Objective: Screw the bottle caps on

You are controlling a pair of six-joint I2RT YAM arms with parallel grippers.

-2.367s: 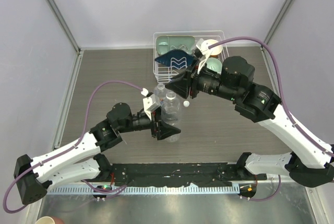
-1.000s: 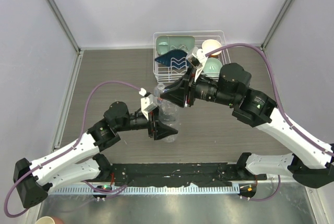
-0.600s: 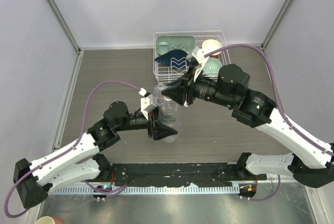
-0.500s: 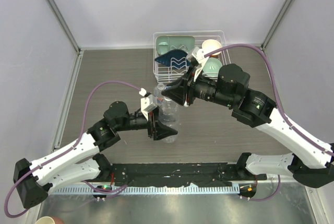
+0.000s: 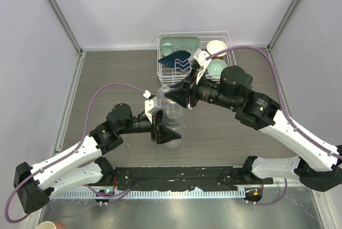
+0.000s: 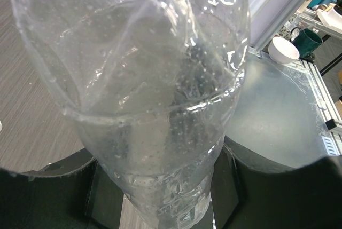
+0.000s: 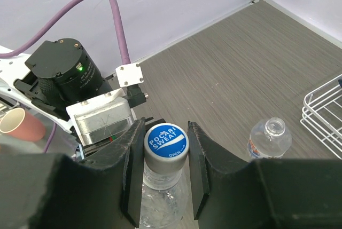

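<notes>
Right wrist view: my right pincer (image 7: 165, 132) is closed on the cap (image 7: 166, 141), one finger pressed against each side. The cap has a round blue print on top. It sits on the neck of the bottle (image 6: 155, 79), directly below the pincer and centred between the fingers.

Left wrist view: my left pincer (image 6: 163, 194) is clamped across the clear lower body of that bottle, whose wall fills the view. I cannot tell whether the base rests on the tabletop (image 7: 256, 69).

Governing relation: the bottle stands upright, its long axis running straight down from the right pincer at the neck to the left pincer on the body. I judge the coming move to be a turn of the cap about that axis, with the left arm holding the body against it. The right arm alone is placed to turn. I cannot tell whether the threads have engaged.

Outstanding: the other bottle (image 7: 270, 135) stands just beside the first with its neck open and uncapped. A second cap lies on the tabletop.
</notes>
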